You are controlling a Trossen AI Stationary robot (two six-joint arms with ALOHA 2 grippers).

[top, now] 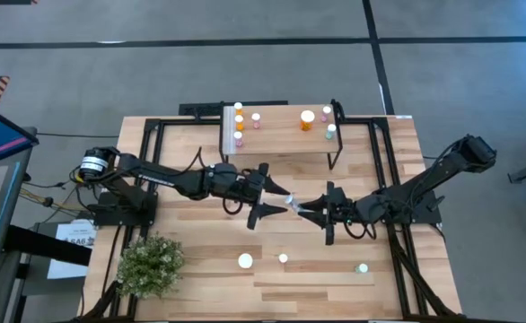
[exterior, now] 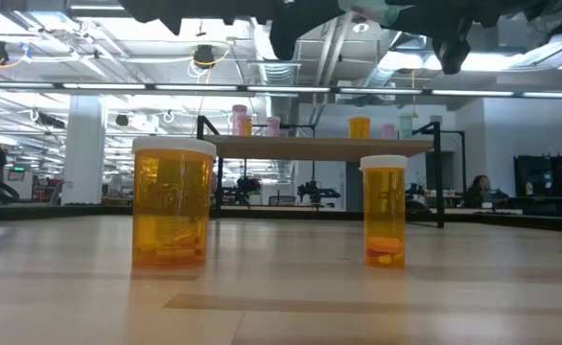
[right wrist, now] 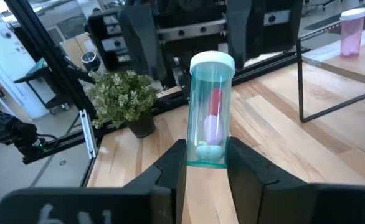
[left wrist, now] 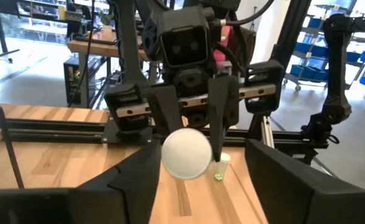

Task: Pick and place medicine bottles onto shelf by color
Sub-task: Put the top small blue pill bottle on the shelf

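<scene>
Both arms meet mid-table, left gripper (top: 279,201) jaws apparently spread, right gripper (top: 301,205) jaws clamped.

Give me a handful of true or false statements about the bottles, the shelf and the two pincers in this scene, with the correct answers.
1. The right pincer is clamped on a pale green bottle with a white cap. True.
2. The left pincer grips that same bottle. False: its fingers stand open on either side of the bottle's cap, not closed on it.
3. The shelf carries no bottles. False: several orange, pink and pale green bottles already stand on it.
4. Two orange bottles, a wide one and a narrower one, stand on the tabletop in front of the shelf. True.
5. A small potted plant sits on the table on the left arm's side. True.
</scene>
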